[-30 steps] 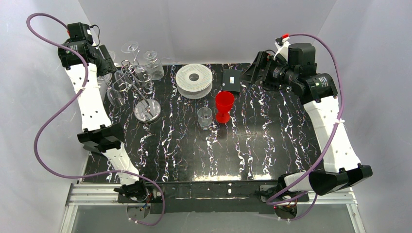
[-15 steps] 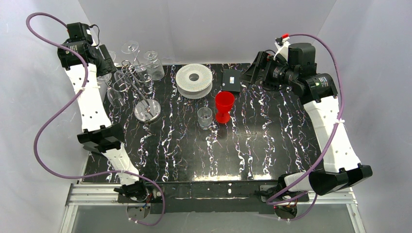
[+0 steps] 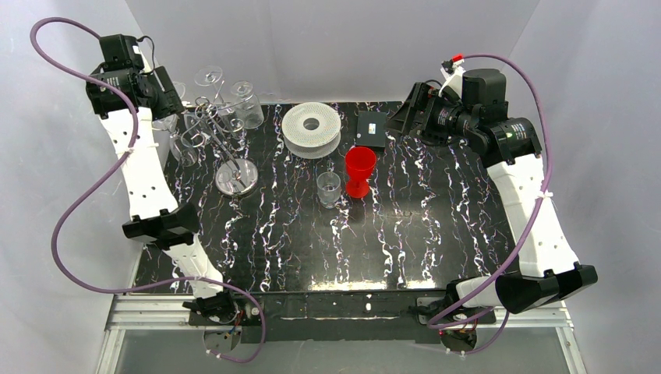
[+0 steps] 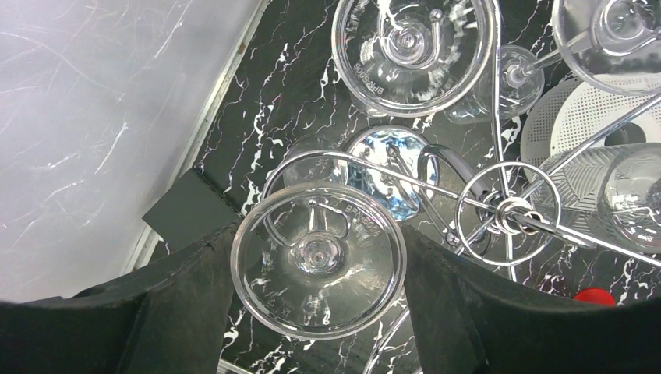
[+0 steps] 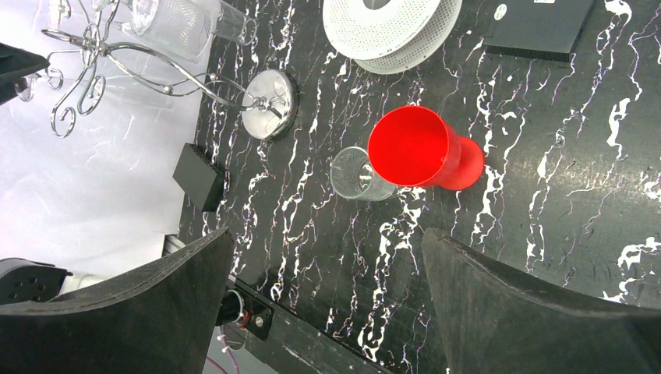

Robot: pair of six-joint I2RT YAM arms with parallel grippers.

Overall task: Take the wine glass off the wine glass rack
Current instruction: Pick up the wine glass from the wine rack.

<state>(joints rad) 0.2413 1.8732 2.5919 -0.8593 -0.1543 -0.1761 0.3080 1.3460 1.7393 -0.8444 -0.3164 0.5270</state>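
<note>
The left gripper point(image 4: 318, 257) hung above one arm of the wine glass rack point(image 4: 507, 206) with its jaws spread wide. The wine glass point(image 4: 318, 269) sat directly beneath it, foot up and bowl down, and the round foot filled the whole gap between the two dark fingers point(image 4: 156, 312). Whether the foot's edge touched either finger, or the fingers had a firm grip on it, could not be told from the wrist view. The glass hung inverted because a curved wire arm cradled it beneath the foot. So the wide, straddling jaws might have been just arriving around the foot or already drawing the glass outward, away from the hub just to the gripper's right. More hanging glasses point(image 4: 413, 47) crowded the space ahead of the fingertips, so any sideways swing risked a knock. The right gripper point(image 5: 327, 234) was open and empty, held high and well apart from the rack, probably to leave the left arm room. A red cup point(image 5: 413, 146) and a small clear tumbler point(image 5: 355, 175) stood on the table point(image 5: 546, 195) ahead of its fingers.
</note>
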